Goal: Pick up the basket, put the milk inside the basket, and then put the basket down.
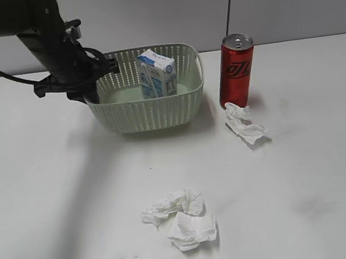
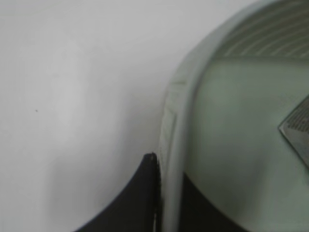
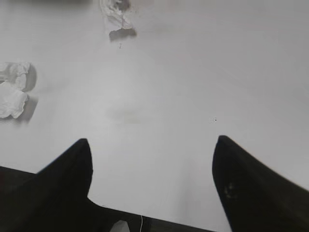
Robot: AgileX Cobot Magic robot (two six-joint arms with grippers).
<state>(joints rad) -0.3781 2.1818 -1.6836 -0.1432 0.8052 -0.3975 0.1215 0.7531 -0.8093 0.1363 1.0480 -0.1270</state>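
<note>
The pale green basket (image 1: 152, 110) stands on the white table at the back centre. The white and blue milk carton (image 1: 158, 73) stands upright inside it. My left gripper (image 1: 94, 82) is at the basket's left rim, shut on that rim, with one finger outside and one inside. The left wrist view shows the rim (image 2: 181, 125) pinched between the two dark fingers (image 2: 169, 193). My right gripper (image 3: 152, 150) is open and empty above bare table; it does not show in the exterior view.
A tall red soda can (image 1: 236, 70) stands right of the basket. Crumpled white tissues lie beside the can (image 1: 244, 124) and at the front centre (image 1: 181, 220). The right wrist view also shows tissues at the left (image 3: 13, 92) and top (image 3: 116, 17).
</note>
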